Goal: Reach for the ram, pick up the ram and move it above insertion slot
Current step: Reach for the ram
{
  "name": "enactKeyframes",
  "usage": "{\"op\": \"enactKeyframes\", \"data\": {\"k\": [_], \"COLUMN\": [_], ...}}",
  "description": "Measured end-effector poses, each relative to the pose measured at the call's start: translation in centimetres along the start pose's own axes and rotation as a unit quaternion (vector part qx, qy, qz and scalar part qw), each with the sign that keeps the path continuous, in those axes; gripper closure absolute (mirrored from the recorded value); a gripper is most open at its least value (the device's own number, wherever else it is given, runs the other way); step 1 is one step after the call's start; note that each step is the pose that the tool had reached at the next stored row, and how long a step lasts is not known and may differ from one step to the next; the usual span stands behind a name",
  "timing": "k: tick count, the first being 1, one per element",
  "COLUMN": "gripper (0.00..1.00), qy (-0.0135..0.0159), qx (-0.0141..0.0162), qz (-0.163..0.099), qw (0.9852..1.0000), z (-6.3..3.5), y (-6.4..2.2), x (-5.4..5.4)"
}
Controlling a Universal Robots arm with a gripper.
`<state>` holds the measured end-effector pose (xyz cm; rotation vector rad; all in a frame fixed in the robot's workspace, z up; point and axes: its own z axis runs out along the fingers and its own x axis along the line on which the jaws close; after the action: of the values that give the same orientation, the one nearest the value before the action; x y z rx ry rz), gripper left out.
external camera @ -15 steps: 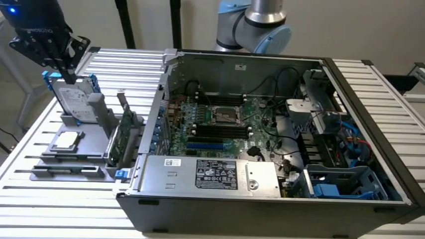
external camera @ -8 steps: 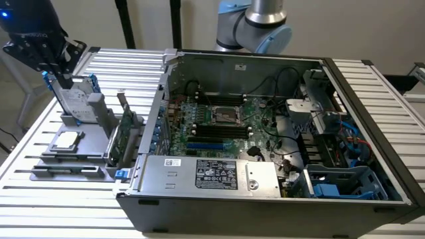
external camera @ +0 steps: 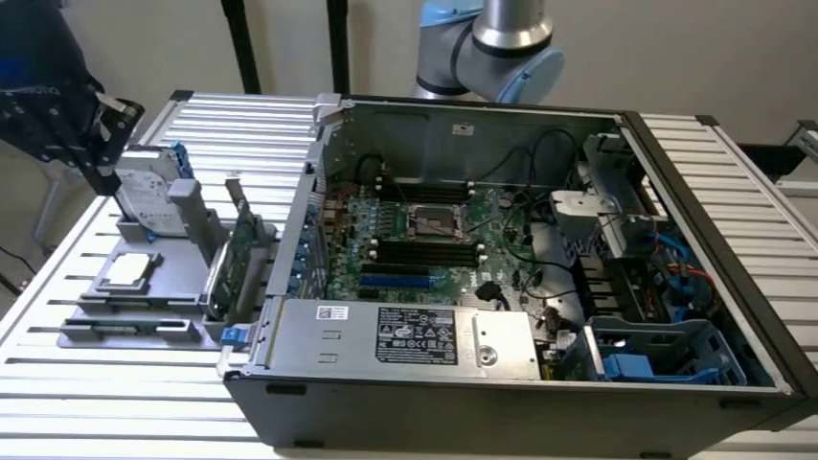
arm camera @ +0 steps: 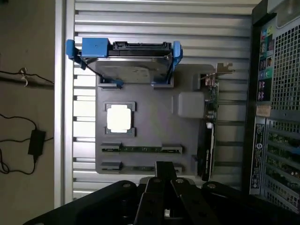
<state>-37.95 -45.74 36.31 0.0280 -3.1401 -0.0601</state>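
Your black two-finger pincer (arm camera: 164,167) is pressed shut and holds nothing. It hangs at the exterior view's upper left, above the grey plastic parts tray (external camera: 179,287). The ram, a long thin green circuit-board stick (arm camera: 140,149), lies in a slot of that tray, just beside the square silver processor (arm camera: 119,117) and apart from the pincer.

My gripper (arm camera: 164,169) runs out of the wrist frame, so I see just its tips, and they cover the middle of the slot at the holder (arm camera: 150,126) edge nearest them. The ram (arm camera: 140,149) sits edge-on, its chips too small to make out. In the exterior view the arm (external camera: 492,48) is cut off by the top edge, and the computer case (external camera: 511,383) ends just above the bottom edge.
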Motion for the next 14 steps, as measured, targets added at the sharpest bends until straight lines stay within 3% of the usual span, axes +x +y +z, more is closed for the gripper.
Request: {"op": "enactKeyframes", "data": {"k": [9,14], "gripper": [0.89,0.89], "qy": [0.0000,0.0002], "qx": [0.0000,0.0001], "qz": [0.000,0.000], "qw": [1.0000,1.0000], "z": [0.43,0.43], "y": [-3.06,-3.11], "x": [1.4,1.5]}}
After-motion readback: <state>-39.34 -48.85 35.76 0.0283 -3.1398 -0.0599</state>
